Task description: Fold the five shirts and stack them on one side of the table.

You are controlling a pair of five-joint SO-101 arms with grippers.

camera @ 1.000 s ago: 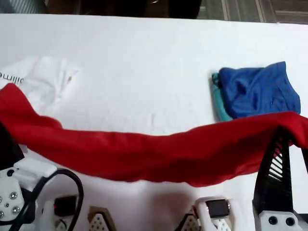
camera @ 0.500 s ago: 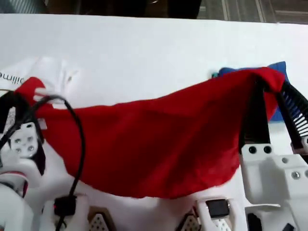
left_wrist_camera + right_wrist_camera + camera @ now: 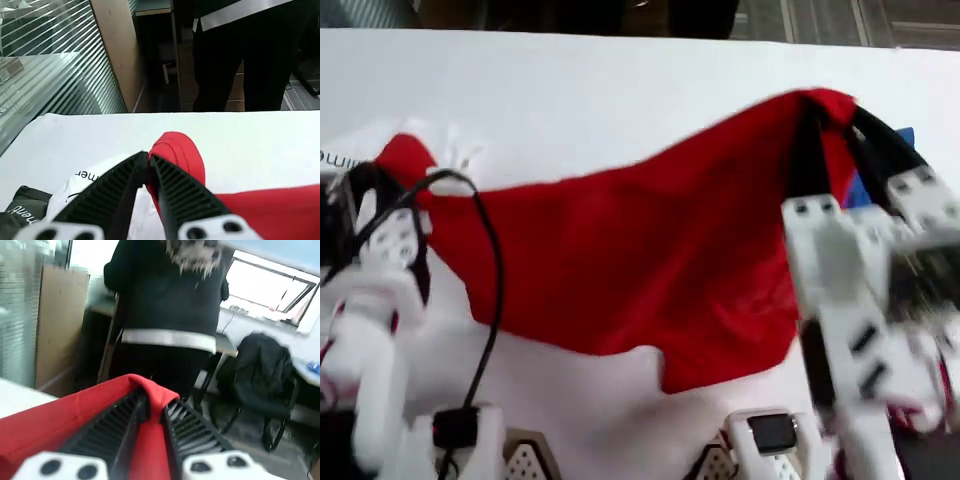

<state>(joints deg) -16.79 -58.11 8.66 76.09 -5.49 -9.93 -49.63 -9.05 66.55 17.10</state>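
Currently red shirt (image 3: 640,250) hangs stretched above the table (image 3: 620,90), left gripper (image 3: 148,159) and right gripper (image 3: 153,403) each clamped on one end. Looks soft, light, sags mid-span; best gripped at hems or corners.

The red shirt (image 3: 620,260) is soft, matt cloth with folds. The left claw (image 3: 148,156) and the right claw (image 3: 156,403) are of black ribbed plastic. The bench (image 3: 620,90) is white, smooth and matt.

Cut-off, unreadable lettering on white shirt (image 3: 75,184)
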